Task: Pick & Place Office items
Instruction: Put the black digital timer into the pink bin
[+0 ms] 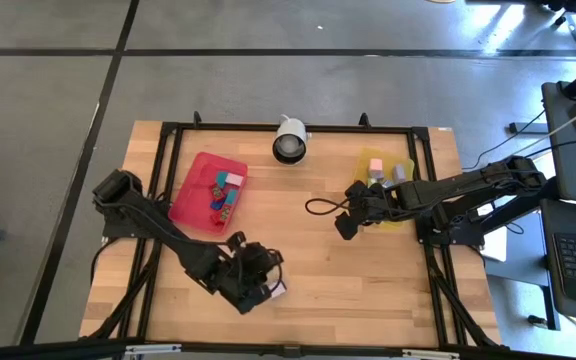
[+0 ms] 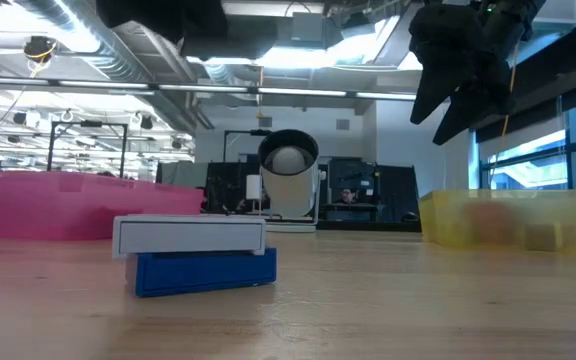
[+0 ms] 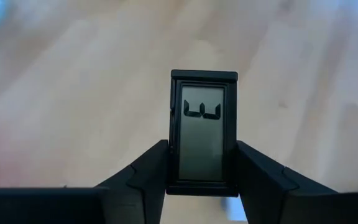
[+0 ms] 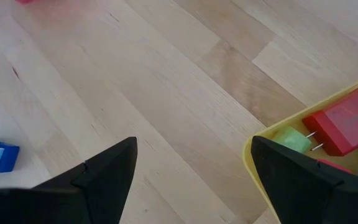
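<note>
Near the red tray [image 1: 206, 188], the left gripper [image 3: 201, 180] has its jaws closed on the black, white-labelled item [image 3: 202, 130], so setting it down on the table seems next, while the right gripper [image 4: 194, 165] hangs wide open, empty.

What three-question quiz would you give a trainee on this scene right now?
1. True or false: the right pincer holds a red piece.
2. The left pincer grips: A) a black piece; B) a pink piece; C) nothing.
3. Fill in: the green piece lies in the ____ tray.
Key: 1 false, it is open and empty; 2 A; 3 yellow.
</note>
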You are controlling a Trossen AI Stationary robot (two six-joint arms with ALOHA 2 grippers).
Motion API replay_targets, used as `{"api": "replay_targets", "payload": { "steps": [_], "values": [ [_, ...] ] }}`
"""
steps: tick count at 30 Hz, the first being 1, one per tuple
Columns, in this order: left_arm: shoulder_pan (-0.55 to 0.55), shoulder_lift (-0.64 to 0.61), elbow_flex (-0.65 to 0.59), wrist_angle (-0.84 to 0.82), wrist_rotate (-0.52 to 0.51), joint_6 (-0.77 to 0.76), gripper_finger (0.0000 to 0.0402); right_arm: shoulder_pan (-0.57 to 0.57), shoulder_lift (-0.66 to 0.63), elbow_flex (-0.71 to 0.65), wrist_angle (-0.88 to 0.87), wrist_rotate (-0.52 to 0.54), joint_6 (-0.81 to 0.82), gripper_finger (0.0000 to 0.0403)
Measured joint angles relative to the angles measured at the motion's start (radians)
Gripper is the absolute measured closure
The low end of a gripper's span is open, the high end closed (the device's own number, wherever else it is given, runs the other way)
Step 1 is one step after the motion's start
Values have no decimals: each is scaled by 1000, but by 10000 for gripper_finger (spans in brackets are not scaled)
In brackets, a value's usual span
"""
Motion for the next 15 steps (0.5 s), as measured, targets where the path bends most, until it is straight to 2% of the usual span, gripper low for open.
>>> {"api": "replay_targets", "payload": {
  "steps": [12, 15],
  "values": [
    [13, -23, 0, -319, -201, -76, 245, 0, 0, 0, 0, 0, 0, 85],
    [34, -23, 0, -420, -225, -142, 245, 0, 0, 0, 0, 0, 0, 85]
  ]
}}
